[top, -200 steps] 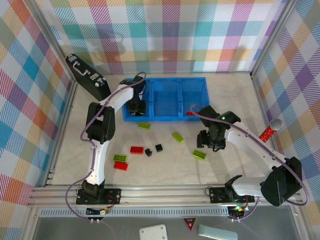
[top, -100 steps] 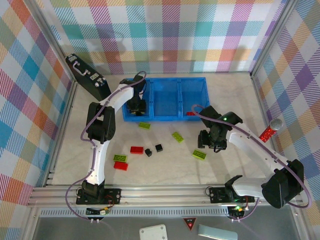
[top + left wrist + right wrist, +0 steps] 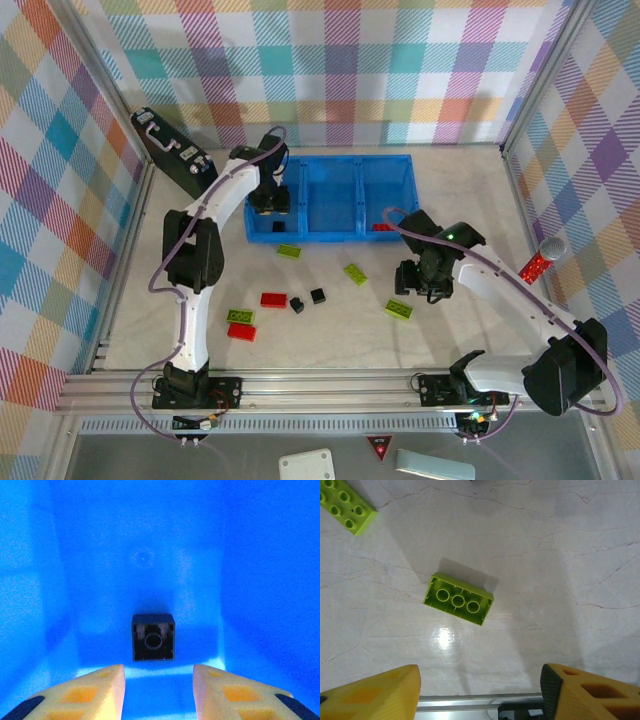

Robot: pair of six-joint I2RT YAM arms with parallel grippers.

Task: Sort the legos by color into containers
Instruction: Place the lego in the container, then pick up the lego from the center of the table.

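Note:
My left gripper hangs over the left compartment of the blue tray. In the left wrist view it is open, and a black lego lies upside down on the tray floor just beyond the fingertips, free of them. A red lego lies in the right compartment. My right gripper is open above the table, and an upside-down green lego lies ahead of it. More legos lie loose: green, green, red, black.
A black case leans at the back left beside the left arm. A red cylinder with a silver cap lies at the right wall. More loose bricks, green, red and black, lie front left. Another green brick lies beyond the right gripper.
My left gripper has opened a little and risen over the left compartment. The right arm has barely moved.

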